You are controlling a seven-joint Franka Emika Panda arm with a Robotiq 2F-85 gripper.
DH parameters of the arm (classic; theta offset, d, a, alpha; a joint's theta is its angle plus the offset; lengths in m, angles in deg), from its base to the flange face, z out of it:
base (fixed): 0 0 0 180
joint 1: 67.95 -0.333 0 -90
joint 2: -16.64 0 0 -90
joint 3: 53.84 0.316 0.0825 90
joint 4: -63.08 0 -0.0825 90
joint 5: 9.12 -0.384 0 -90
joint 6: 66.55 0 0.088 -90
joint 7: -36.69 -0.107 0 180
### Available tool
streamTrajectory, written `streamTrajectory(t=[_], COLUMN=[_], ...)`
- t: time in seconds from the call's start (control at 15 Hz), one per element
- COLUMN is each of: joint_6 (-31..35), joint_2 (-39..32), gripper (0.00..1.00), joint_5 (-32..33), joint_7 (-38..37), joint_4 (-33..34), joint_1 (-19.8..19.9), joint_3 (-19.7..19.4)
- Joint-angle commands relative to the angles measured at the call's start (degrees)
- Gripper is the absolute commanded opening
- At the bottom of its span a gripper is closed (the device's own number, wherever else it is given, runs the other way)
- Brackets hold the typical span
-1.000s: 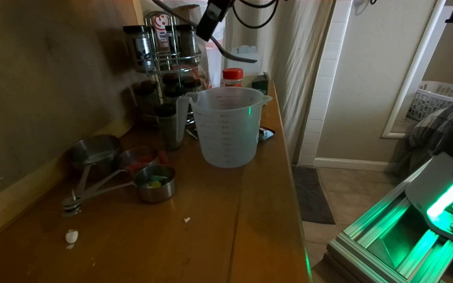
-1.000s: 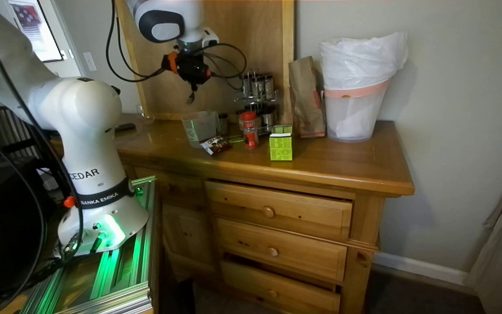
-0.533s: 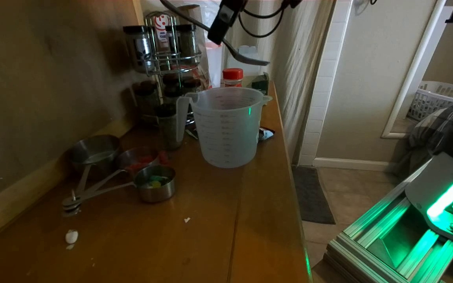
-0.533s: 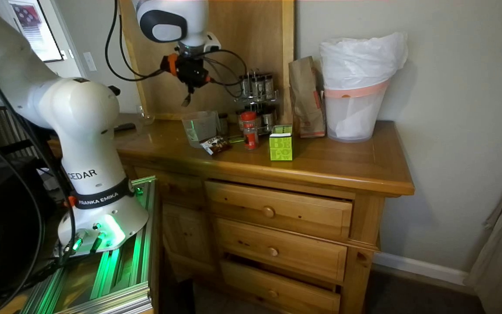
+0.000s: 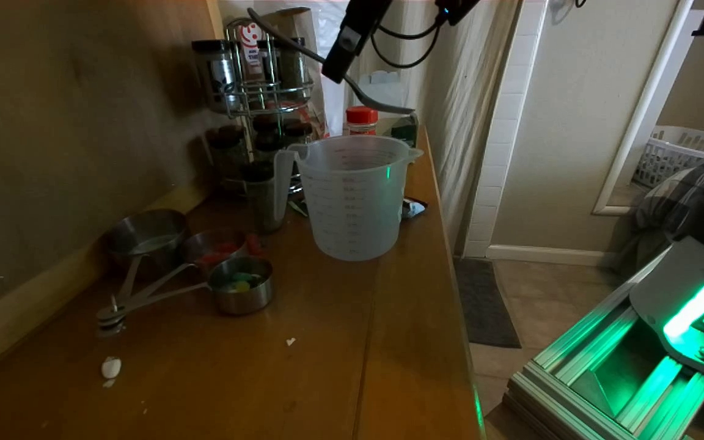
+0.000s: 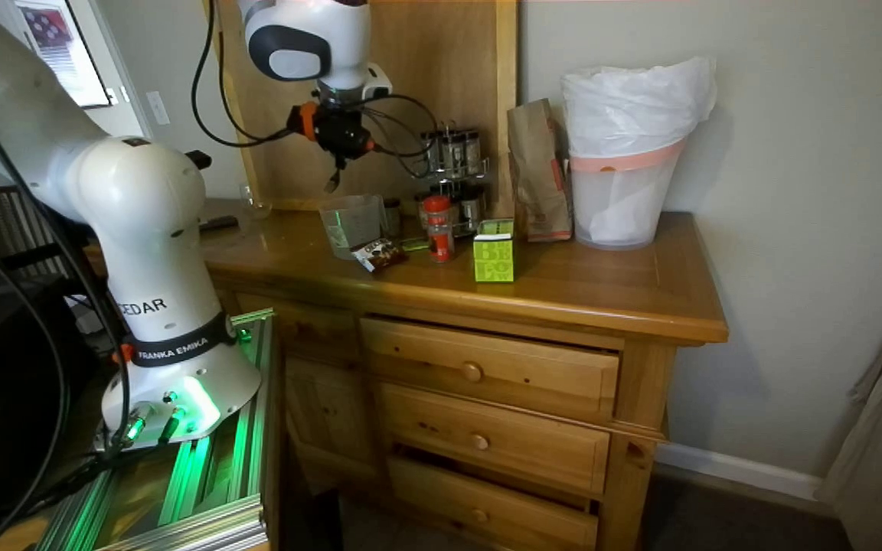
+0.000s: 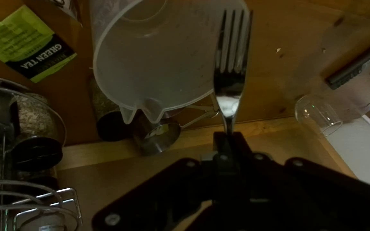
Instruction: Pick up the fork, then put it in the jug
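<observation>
Vs. half a sec ago, the pincer is seen a bit lower in both exterior views, & the fork is brought down w/ it; the jug is left unmoved. The pincer is clamped firmly on the fork, which is gripped partway along: tines are aimed toward the front edge of the worktop, handle end toward the back edge, where the wood panel is set. The fork is held aslant, tines lower than handle end, & no contact w/ the jug is shown.

The jug is stood upright btw. the front & back edges, nearer the front, its handle turned to the back edge & its mouth faced up. In wrist view, the jug's rim is crossed by the tines, on the side away from the spice rack at the back edge; height above the rim can't be told.

For the task: pick-up is judged done, & placing is prob. under way. B/c the fork is held this flat, the rim may be caught by tines or handle if it's merely lowered; prob. a steeper tilt, tines down, & a small shift toward mid-mouth are needed pre-release. The measuring cups, toward the back edge, are judged out of the way.
</observation>
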Motion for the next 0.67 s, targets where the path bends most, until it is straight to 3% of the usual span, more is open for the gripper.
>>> streamTrajectory(t=[0.0, 0.27, 0.6], joint_6=[0.99, -5.81, -7.60], joint_2=[-2.11, -4.89, -9.20], gripper=[0.02, 0.02, 0.02], joint_5=[-8.02, -16.97, -21.55], joint_7=[10.12, 20.82, 27.06], joint_4=[0.31, 0.33, 0.17], joint_1=[3.17, 7.32, 15.76], joint_3=[1.49, 2.09, 9.90])
